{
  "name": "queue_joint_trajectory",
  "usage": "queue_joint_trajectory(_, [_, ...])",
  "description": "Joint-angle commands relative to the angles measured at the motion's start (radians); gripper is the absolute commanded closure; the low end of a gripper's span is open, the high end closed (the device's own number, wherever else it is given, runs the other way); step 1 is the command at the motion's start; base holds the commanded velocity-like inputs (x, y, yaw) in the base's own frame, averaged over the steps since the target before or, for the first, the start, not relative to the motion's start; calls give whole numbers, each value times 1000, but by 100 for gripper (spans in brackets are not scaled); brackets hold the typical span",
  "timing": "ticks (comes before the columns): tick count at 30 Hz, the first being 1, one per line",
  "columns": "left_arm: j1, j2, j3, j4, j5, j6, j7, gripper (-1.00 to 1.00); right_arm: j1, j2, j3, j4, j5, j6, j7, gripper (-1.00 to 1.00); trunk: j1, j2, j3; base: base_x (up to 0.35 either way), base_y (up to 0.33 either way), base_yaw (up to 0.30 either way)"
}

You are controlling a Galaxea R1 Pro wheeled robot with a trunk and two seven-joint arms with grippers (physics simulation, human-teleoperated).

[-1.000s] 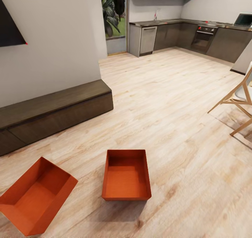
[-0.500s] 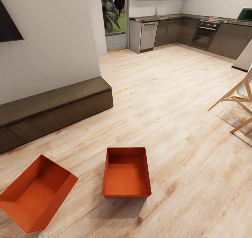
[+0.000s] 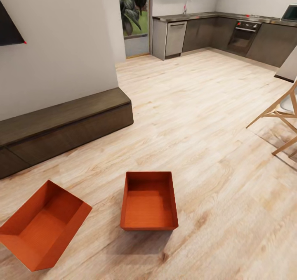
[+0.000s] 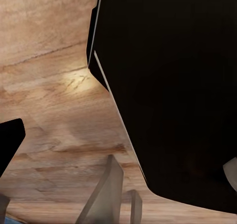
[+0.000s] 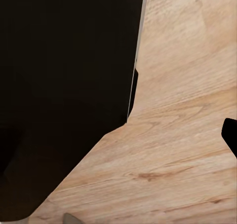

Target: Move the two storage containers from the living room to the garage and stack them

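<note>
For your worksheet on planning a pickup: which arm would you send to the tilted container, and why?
Probably the left arm. The tilted container lies at the head view's left, the robot's own left side, while the level container sits near centre on the wood floor.

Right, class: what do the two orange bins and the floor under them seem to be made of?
Both storage containers: probably matte plastic, with thin, uniformly orange-red walls and no gloss. The floor: light wood planks or laminate, showing grain and board seams.

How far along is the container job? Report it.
Nothing is done yet. Both storage containers, one straight ahead and one to the left, sit empty and apart on the light wood floor of the living room. Neither is gripped. Left: pick both up, carry them to the garage, stack them.
</note>
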State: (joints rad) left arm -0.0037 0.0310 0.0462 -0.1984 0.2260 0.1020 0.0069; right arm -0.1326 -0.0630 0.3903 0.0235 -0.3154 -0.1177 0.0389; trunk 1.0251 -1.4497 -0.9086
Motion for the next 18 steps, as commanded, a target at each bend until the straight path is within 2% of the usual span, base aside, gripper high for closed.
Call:
queue_joint_trajectory(1, [0,0,4,-3,6,7,1,-100,-1,0,9,3,-11,-4,4,-100,0,0,-1,0,0,0])
queue_joint_trajectory(18, [0,0,4,-3,6,7,1,-100,-1,-1,11,3,-9,3,4,-100,0,0,-3,0,0,0])
